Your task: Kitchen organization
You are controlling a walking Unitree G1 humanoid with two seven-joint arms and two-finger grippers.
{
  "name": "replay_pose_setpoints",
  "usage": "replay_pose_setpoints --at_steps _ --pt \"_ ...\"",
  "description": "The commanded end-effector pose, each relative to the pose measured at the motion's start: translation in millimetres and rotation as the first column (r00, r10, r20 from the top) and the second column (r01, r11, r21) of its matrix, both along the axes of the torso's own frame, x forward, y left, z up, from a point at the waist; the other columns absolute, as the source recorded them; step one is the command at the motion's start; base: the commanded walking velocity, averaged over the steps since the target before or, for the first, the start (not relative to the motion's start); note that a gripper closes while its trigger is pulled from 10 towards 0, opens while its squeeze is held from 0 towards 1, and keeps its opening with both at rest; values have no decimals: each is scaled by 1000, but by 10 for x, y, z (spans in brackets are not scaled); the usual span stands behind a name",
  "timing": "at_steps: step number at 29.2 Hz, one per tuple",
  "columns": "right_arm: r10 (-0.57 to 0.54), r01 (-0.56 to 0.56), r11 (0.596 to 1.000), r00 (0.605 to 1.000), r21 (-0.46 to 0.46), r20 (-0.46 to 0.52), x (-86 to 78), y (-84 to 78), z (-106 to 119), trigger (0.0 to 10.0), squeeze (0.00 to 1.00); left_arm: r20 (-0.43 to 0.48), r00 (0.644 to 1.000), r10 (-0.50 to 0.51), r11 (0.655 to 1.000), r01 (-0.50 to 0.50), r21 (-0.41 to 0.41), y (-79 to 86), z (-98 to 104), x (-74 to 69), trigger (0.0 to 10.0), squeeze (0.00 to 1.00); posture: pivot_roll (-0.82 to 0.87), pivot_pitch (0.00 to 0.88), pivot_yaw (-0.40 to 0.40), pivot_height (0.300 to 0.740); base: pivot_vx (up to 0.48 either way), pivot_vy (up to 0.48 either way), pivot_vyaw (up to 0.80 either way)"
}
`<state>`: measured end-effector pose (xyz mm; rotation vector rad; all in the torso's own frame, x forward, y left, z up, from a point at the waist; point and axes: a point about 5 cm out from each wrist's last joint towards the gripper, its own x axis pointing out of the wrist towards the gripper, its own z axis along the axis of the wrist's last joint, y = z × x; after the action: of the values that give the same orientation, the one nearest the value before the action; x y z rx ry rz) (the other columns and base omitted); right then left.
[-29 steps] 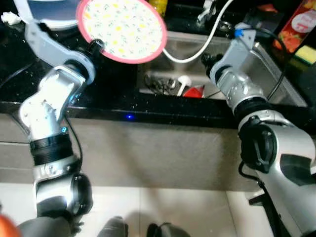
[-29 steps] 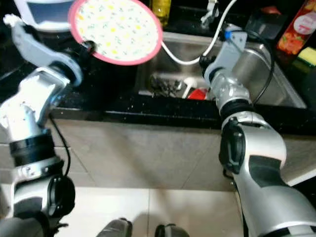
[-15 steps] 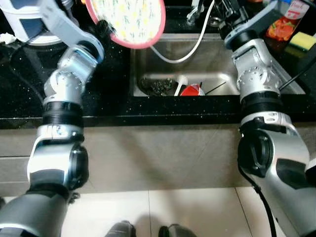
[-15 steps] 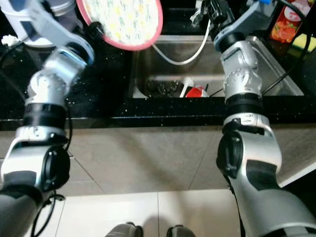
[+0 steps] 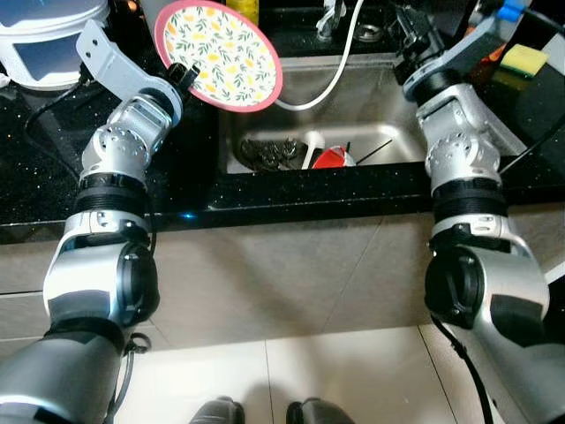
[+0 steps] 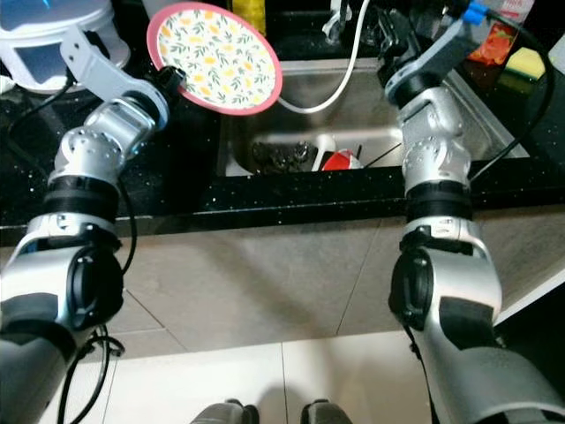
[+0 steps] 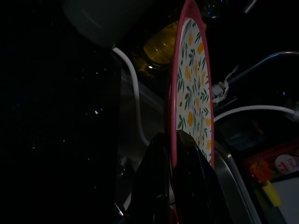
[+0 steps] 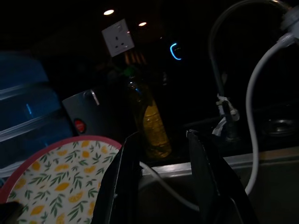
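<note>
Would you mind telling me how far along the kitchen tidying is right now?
Nothing looks finished. In hand: the left gripper pinches the rim of the floral plate, held up beside the sink. The right gripper is open, raised near the white hose. Left: dishes, including a red item, lie in the sink.
</note>
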<state>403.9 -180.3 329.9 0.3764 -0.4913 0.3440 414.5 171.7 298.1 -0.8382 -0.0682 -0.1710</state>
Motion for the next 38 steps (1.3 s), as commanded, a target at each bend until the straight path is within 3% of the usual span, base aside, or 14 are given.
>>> replay_pose_setpoints --at_steps 1,7,10,12,16,21,25,26,28,29,34,36,37,38 --pt "8 -8 1000 1000 -1 2 0 37 23 10000 0 -26 1000 -1 999 2 38 28 15 24 10000 0 73 56 48 740 0 0 0" --pt "13 -13 1000 1000 -6 27 -23 47 82 10000 0 78 994 -74 997 73 17 -73 249 31 10000 0 51 44 66 740 0 0 0" --pt "11 -11 1000 999 -9 40 -45 19 110 10000 0 178 981 -80 993 63 102 -172 448 43 10000 0 33 62 84 740 0 0 0" --pt "13 -13 1000 1000 -23 25 -48 41 54 10000 0 78 991 -104 969 84 233 -434 202 113 10000 0 23 86 87 740 0 0 0" --pt "20 -19 999 1000 -43 22 -77 80 6 10000 0 -30 992 -123 961 127 245 -671 -67 132 10000 0 1 82 96 740 0 0 0" --pt "26 -24 998 999 -53 35 -99 92 23 10000 0 -37 990 -138 960 143 242 -727 -93 129 10000 0 -23 90 104 740 0 0 0" --pt "54 -46 994 995 -96 82 -271 77 115 10000 0 -162 973 -161 954 196 225 -889 -395 101 10000 0 -89 174 122 740 0 0 0" --pt "58 -49 992 995 -114 77 -319 64 91 10000 0 -197 966 -167 953 209 219 -905 -484 89 9529 0 -98 191 124 740 0 0 0" --pt "51 -43 990 997 -136 57 -360 32 34 10000 0 -232 955 -185 949 234 210 -920 -581 73 7020 0 -108 206 125 740 0 0 0" --pt "45 -38 990 998 -140 48 -374 14 18 10000 0 -236 953 -192 947 242 210 -927 -611 68 0 0 -115 220 125 740 0 0 0" --pt "39 -33 989 998 -143 40 -399 -7 11 10000 0 -221 960 -171 944 224 241 -915 -626 73 0 0 -121 217 123 740 0 0 0" --pt "44 -37 989 998 -145 49 -409 4 45 10000 0 -34 990 -137 950 142 279 -839 -328 116 0 0 -121 217 123 740 0 0 0" --pt "48 -39 988 997 -146 57 -409 6 61 10000 0 87 990 -114 965 90 246 -777 -86 128 10000 0 -123 203 116 740 0 0 0" --pt "51 -41 988 997 -147 60 -414 7 70 10000 0 161 982 -96 974 59 217 -734 70 126 10000 0 -123 203 116 740 0 0 0"
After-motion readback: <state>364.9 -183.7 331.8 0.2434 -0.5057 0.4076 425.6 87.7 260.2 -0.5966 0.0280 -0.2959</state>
